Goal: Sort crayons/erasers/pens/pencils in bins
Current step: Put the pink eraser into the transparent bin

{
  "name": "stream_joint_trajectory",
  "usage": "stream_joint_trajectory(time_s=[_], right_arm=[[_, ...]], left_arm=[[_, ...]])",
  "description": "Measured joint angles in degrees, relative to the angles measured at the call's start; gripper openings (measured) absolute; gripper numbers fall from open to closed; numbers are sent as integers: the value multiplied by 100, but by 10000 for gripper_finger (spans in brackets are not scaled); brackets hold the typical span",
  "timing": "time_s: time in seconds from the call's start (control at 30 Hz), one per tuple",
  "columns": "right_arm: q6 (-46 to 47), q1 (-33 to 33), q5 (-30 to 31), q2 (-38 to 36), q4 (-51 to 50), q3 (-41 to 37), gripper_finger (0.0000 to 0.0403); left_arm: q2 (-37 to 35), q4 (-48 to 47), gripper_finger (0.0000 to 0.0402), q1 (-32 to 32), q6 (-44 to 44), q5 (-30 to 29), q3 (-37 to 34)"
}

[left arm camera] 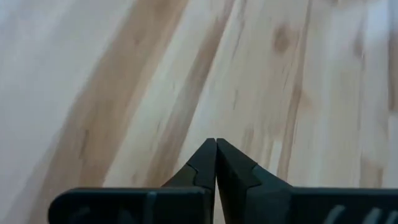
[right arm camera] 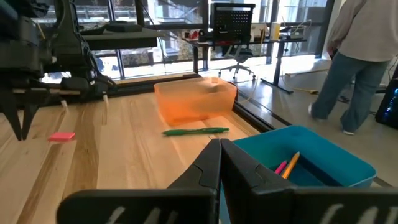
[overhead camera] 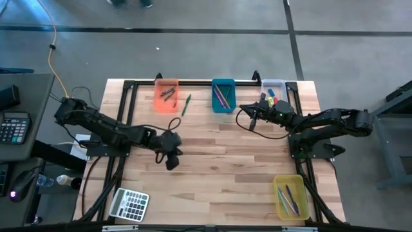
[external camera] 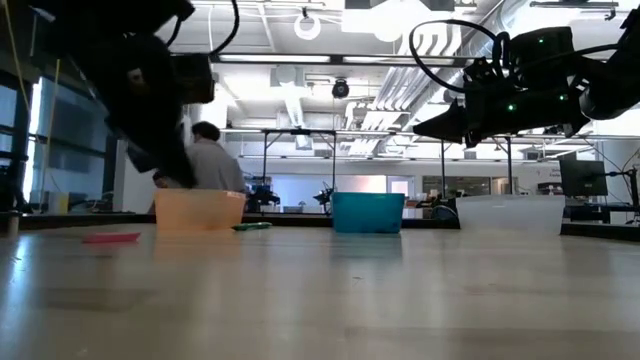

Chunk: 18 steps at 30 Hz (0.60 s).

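Observation:
My left gripper is shut and empty, pointing down above the bare wood at mid-table. A small pink eraser lies flat on the table close to it. My right gripper is shut and empty, held level above the table in front of the teal bin, which holds pencils. A green pen lies on the table beside the orange bin. The clear bin holds erasers. The yellow bin holds pens.
A grey calculator lies at the table's near left corner. A black frame runs along the table's far edge behind the bins. A person stands in the room beyond the table.

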Motion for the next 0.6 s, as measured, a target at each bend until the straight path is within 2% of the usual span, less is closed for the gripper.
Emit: stream_joint_trajectory(time_s=[0.13,0.27,0.43,0.6], right_arm=[[-28,0,0,0,0,0,0],[-30,0,2,0,0,0,0],[-33,0,2,0,0,0,0],[-44,0,2,0,-16,0,0]], left_arm=[[-127,-918,10,69,-428,348,133],[-172,-2349,36,41,-1141,320,314],[-137,-2535,88,-204,-2286,229,291],[94,-2834,148,-377,-3078,-353,291]])
